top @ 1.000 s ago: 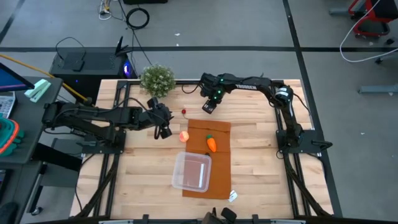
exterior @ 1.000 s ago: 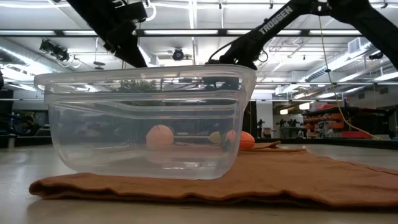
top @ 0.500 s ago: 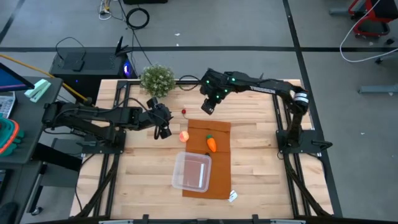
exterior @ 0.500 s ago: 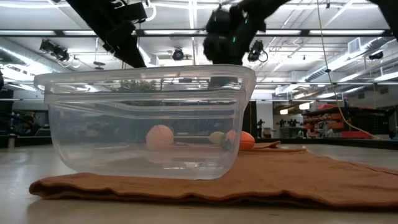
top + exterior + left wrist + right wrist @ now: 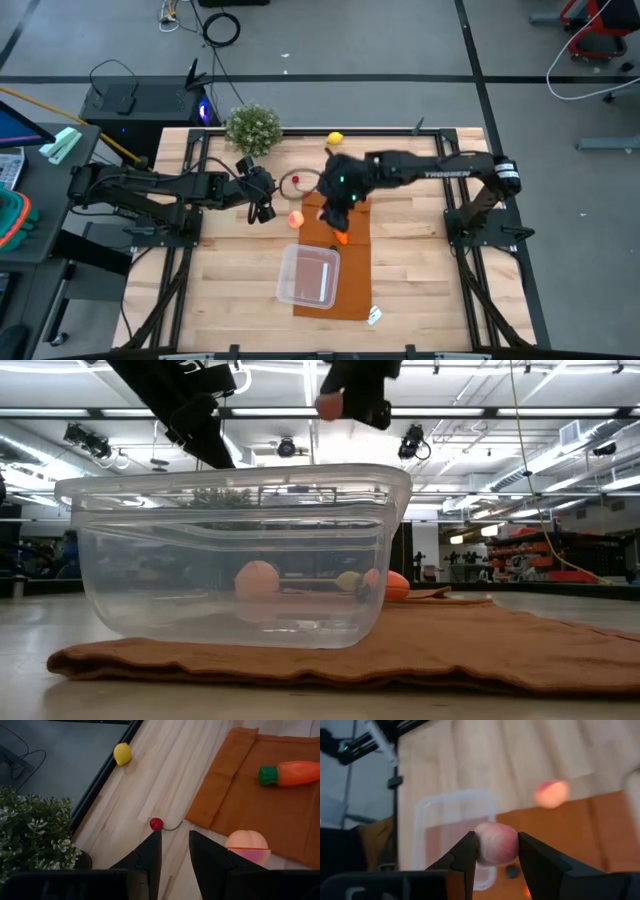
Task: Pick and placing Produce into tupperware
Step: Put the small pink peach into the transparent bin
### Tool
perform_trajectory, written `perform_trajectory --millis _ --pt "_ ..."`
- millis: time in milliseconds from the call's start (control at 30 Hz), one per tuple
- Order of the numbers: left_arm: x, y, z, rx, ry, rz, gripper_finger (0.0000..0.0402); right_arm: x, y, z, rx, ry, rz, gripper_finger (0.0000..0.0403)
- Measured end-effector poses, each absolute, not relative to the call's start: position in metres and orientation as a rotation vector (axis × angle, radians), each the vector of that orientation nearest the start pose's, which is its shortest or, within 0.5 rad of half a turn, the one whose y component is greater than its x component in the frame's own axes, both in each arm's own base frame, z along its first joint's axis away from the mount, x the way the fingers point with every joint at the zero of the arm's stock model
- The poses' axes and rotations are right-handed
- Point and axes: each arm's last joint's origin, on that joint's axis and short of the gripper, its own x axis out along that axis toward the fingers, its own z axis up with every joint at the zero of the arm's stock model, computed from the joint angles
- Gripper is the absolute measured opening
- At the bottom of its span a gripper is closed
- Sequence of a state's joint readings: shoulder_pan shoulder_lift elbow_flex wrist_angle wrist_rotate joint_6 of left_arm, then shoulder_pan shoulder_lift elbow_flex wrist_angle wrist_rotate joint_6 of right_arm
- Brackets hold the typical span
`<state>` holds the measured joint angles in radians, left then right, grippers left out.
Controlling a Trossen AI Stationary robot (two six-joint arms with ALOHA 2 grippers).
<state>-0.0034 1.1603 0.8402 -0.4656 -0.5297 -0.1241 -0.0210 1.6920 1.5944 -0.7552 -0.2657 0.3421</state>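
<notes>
Counter (image 5: 420, 270) carries the brown mat (image 5: 352, 215); the clear tupperware (image 5: 308, 275) sits on its 7 o'clock end, empty. Right gripper (image 5: 338, 198) hangs over the mat's 12 o'clock end, fingers clamped on a small pink-red round fruit (image 5: 496, 844), gripped across its middle. Looks light, rigid, smooth, so likely slippery; hold it centred. Left gripper (image 5: 262, 205) waits at 9 o'clock of the mat, fingers narrow, empty. Peach (image 5: 296, 218) beside it, carrot (image 5: 342, 237) on the mat, lemon (image 5: 335, 139) at 12 o'clock edge.
</notes>
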Motion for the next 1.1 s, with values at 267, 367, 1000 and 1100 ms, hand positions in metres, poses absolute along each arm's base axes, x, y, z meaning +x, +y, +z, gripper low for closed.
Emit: perform_trajectory --millis 267,367,1000,1100 --pt "0.232 0.014 0.260 0.091 0.732 0.544 0.0107 0.361 0.050 0.329 0.427 0.916 0.186 0.0105" --pt "0.232 0.014 0.260 0.091 0.732 0.544 0.0107 0.358 0.069 0.329 0.389 0.925 0.234 0.0105" --pt "0.231 0.013 0.259 0.071 0.747 0.534 0.0107 0.336 0.119 0.282 0.377 1.150 0.217 0.0105" --pt "0.230 0.013 0.258 0.074 0.759 0.533 0.0107 0.332 0.119 0.266 0.371 1.192 0.203 0.0105"
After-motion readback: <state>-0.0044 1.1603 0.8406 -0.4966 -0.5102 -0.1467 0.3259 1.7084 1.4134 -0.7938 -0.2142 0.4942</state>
